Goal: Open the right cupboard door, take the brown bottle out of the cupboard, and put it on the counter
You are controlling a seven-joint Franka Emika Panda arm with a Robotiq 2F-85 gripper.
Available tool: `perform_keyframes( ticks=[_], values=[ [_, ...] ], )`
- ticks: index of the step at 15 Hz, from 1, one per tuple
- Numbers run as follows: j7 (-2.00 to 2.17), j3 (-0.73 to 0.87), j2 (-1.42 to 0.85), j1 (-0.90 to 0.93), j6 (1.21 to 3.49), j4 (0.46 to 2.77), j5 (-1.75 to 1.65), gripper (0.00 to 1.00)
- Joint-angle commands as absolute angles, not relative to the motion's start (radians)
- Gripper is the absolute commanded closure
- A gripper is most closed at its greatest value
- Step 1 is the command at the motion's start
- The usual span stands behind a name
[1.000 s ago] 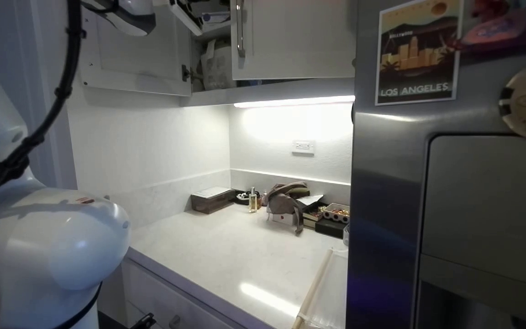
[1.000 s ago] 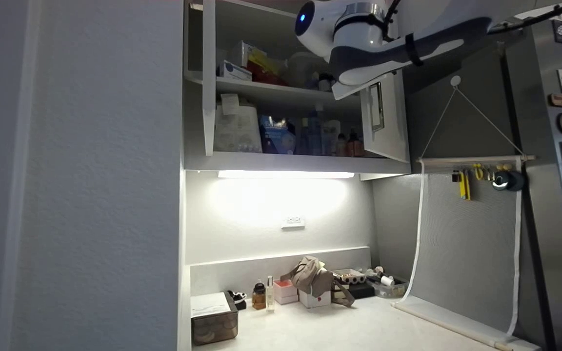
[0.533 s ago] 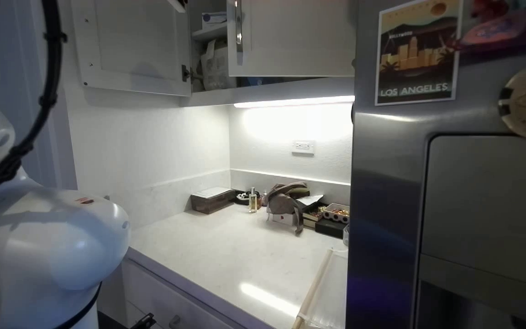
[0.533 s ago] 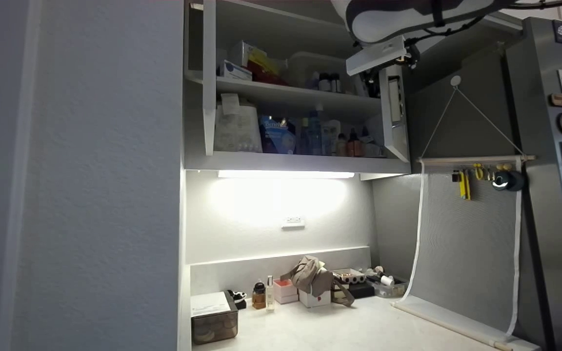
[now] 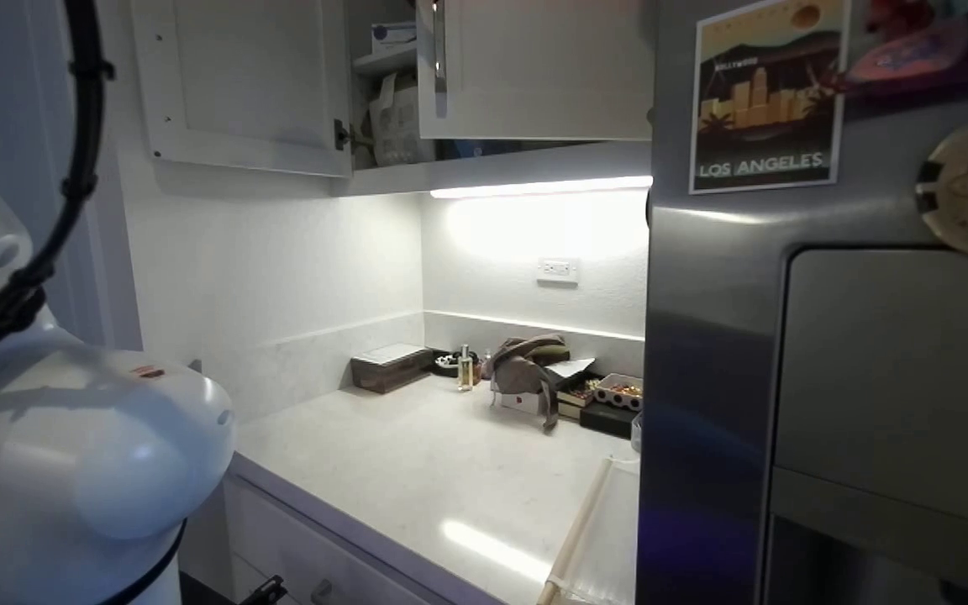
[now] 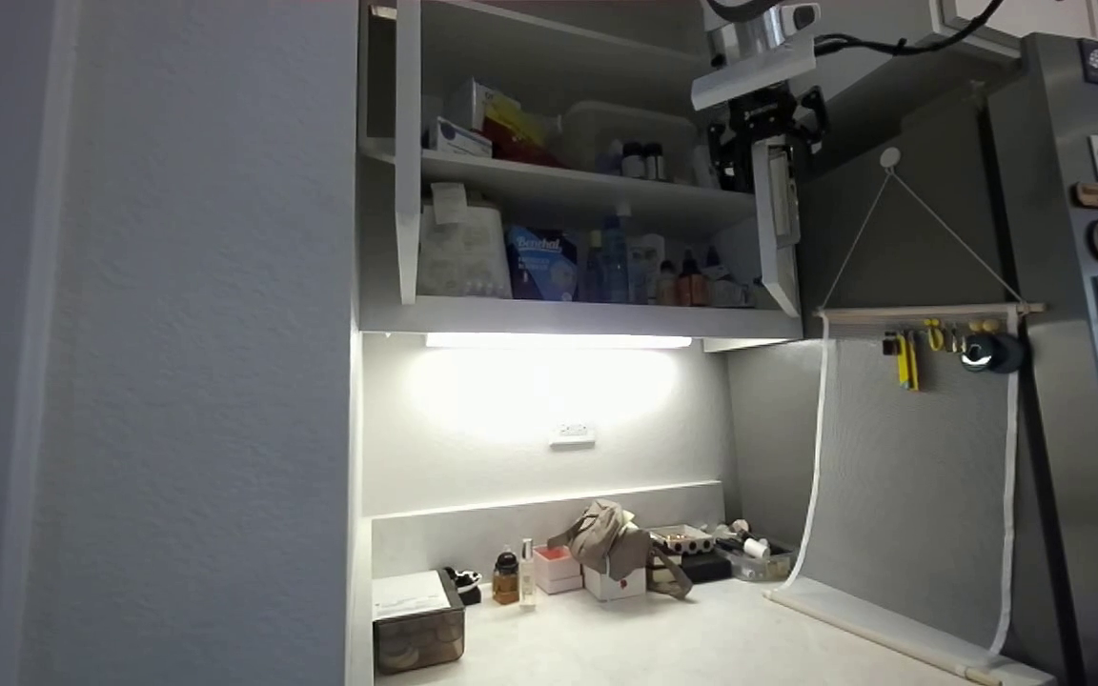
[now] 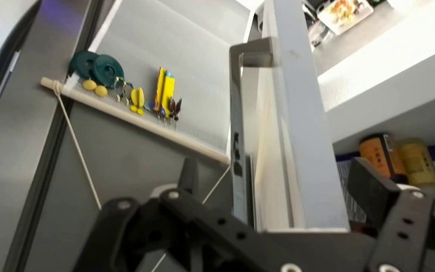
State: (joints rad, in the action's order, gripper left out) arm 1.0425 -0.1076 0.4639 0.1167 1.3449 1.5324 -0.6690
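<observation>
The right cupboard door [image 6: 775, 229] stands swung outward with its handle on the outer face; it also shows in an exterior view [image 5: 543, 76] and the wrist view [image 7: 308, 132]. My gripper [image 6: 766, 157] is open at the door's free edge, one finger on each side; in the wrist view its spread fingers [image 7: 278, 173] straddle the door and handle with gaps. The cupboard [image 6: 549, 313] is open. A small brown bottle with a narrow dark top [image 6: 692, 284], apparently the brown bottle, stands on the lower shelf at right. The white counter [image 6: 682, 638] lies below, also in an exterior view [image 5: 383, 454].
The left cupboard door [image 6: 409, 152] is open too. Other bottles [image 6: 614, 262] and packets crowd the shelves. A tan bag [image 6: 601, 543], a brown box [image 6: 420, 634] and perfume bottles [image 6: 527, 576] line the counter's back. A mesh hanging [image 6: 921, 457] and the steel fridge [image 5: 728, 378] stand to the right.
The right door has swung wider open, to the right. My gripper has turned downward at the door's free edge, its fingers now on both sides of it.
</observation>
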Motion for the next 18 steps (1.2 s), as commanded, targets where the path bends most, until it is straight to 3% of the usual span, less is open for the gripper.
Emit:
perform_keyframes(
  ticks=[1,18],
  values=[
    [0.949,-0.098,0.406,0.027,1.219,1.432,-0.579,0.00],
    [0.800,-0.016,0.391,-0.093,0.955,1.332,-0.574,0.00]
  ],
)
